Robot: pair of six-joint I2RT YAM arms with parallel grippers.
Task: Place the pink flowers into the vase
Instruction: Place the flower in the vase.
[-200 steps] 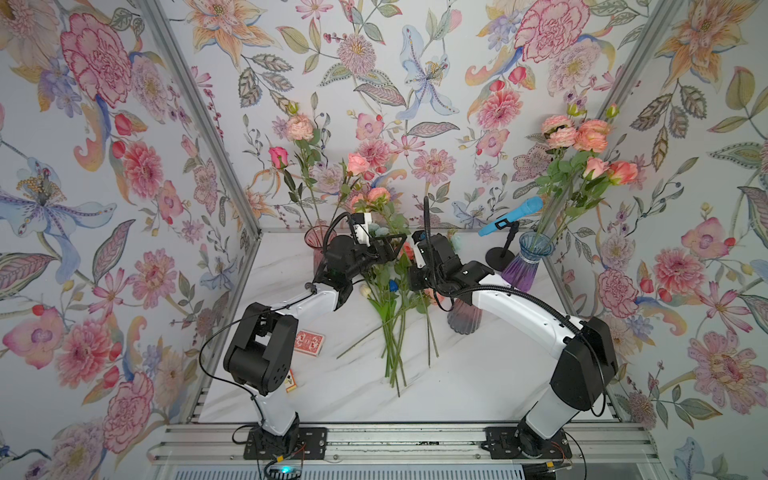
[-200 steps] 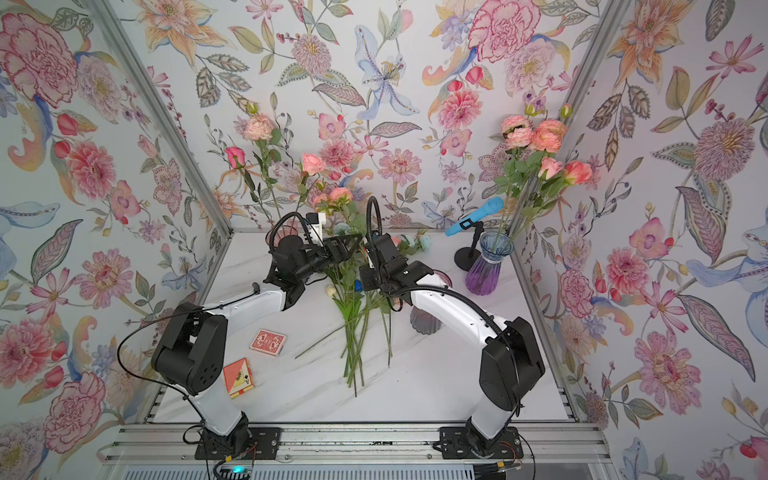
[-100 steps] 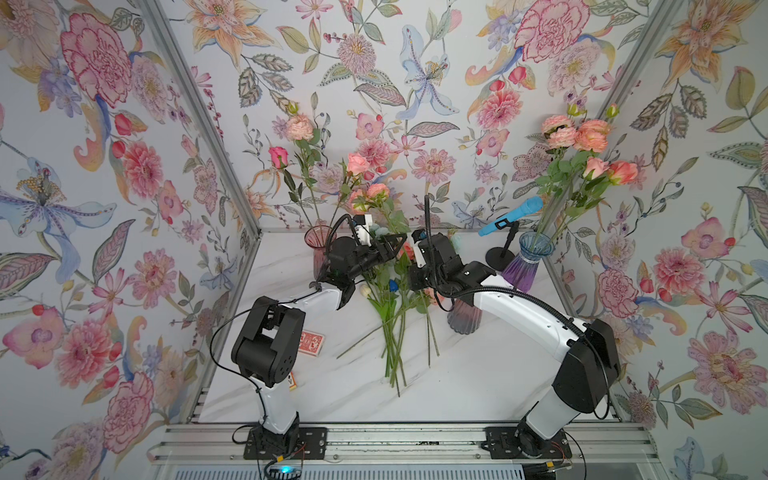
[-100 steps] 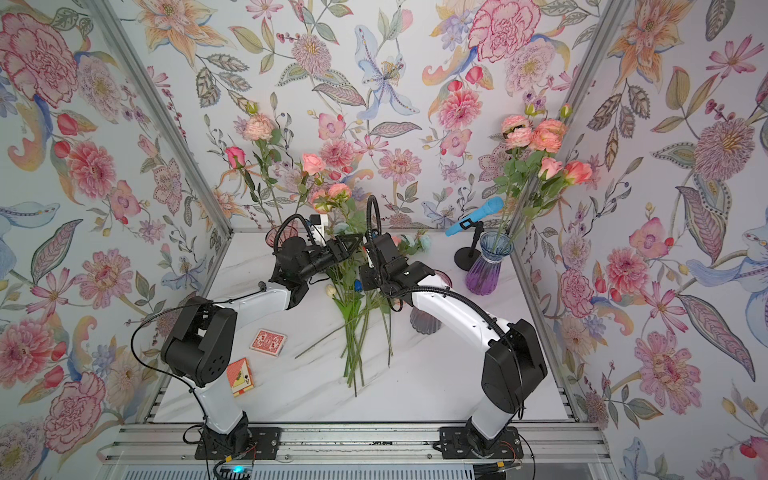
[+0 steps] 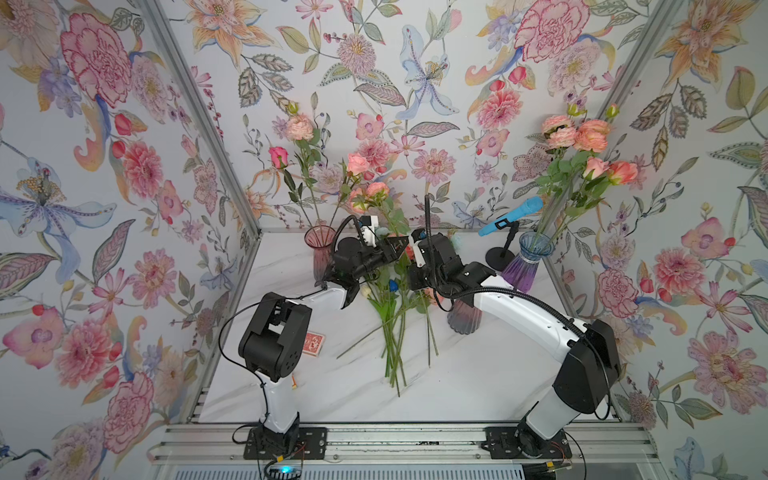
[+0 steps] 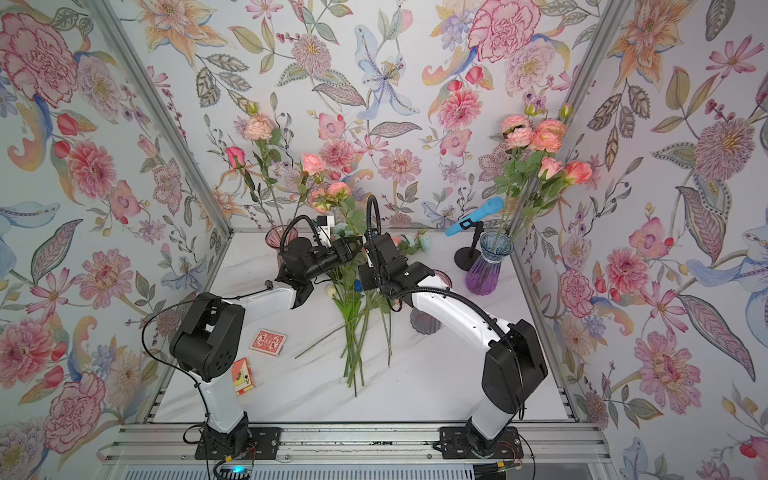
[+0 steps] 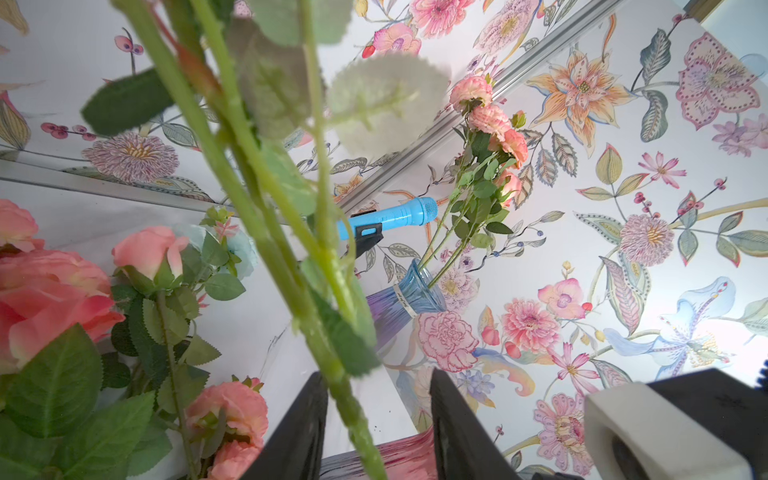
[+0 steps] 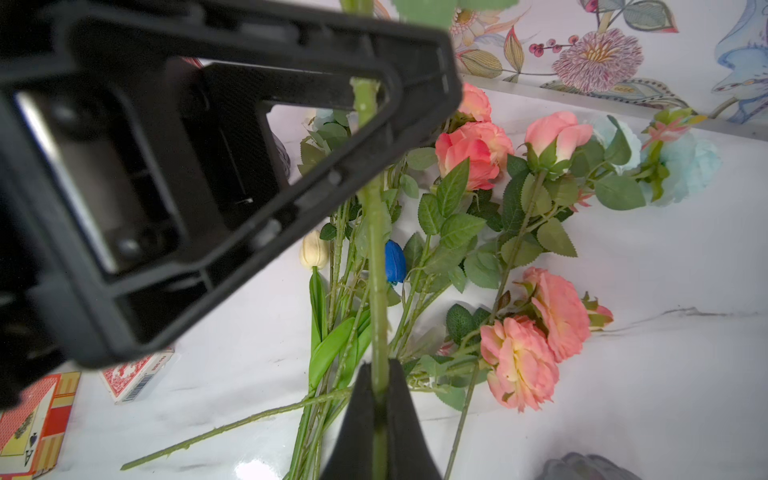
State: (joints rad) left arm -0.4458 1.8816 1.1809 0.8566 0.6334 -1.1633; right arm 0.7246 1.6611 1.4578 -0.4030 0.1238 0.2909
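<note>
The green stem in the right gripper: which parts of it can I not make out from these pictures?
- Lower end of the green stem: right wrist view, bottom edge cuts it off past the right gripper.
- Its bloom: left wrist view, blurred near the lens, cut off by the top edge.
- Contact with the left gripper: both top views, too small to tell.

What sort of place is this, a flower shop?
Probably a staged robot test booth, not a shop: a left arm and right arm bolted to a metal rail, wallpapered walls on metal framing, and a white tabletop strewn with pink flowers.
</note>
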